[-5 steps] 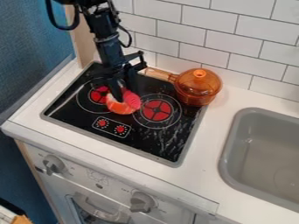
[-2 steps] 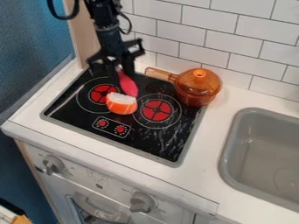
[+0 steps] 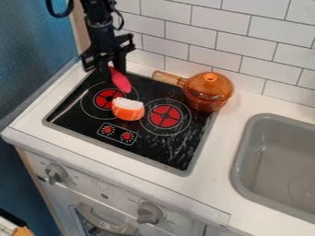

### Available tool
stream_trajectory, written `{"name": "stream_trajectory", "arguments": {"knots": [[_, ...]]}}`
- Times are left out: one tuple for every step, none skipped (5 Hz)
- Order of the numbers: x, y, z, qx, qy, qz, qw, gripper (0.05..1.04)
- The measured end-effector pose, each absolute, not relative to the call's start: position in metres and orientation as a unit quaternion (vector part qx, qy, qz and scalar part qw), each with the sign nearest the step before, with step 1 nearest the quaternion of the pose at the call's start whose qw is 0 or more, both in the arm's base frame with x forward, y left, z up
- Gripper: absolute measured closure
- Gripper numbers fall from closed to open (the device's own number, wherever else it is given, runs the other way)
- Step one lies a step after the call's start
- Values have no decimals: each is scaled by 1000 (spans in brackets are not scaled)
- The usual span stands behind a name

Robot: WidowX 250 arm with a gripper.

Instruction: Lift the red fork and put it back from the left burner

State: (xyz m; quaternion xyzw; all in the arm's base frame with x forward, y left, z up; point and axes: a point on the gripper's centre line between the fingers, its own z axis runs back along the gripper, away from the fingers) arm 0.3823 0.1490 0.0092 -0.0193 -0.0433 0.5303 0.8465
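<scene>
Gripper (image 3: pixel 109 70) is closed on red fork (image 3: pixel 120 81), which hangs at 1 o'clock of left burner (image 3: pixel 109 98). Since earlier, fork goes toward 11 o'clock, away from orange-white toy food (image 3: pixel 128 110); so lifting seems done, putting down remains.

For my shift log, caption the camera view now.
Red fork held by the pincer above the stovetop, behind orange-and-white toy food.

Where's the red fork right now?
Camera view, left side: the red fork hangs from the gripper at the back of the left burner, behind the toy salmon sushi.
</scene>
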Motion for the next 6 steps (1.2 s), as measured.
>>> {"name": "stream_trajectory", "arguments": {"knots": [[381, 158, -20, 15, -26, 534, 845, 719], [381, 160, -20, 23, -31, 535, 844, 645], [376, 159, -20, 26, -16, 534, 845, 337], [375, 156, -21, 21, -12, 524, 851, 102], [372, 151, -18, 9, 3, 509, 860, 82], [379, 153, 33, -2, -52, 488, 871, 82]]}}
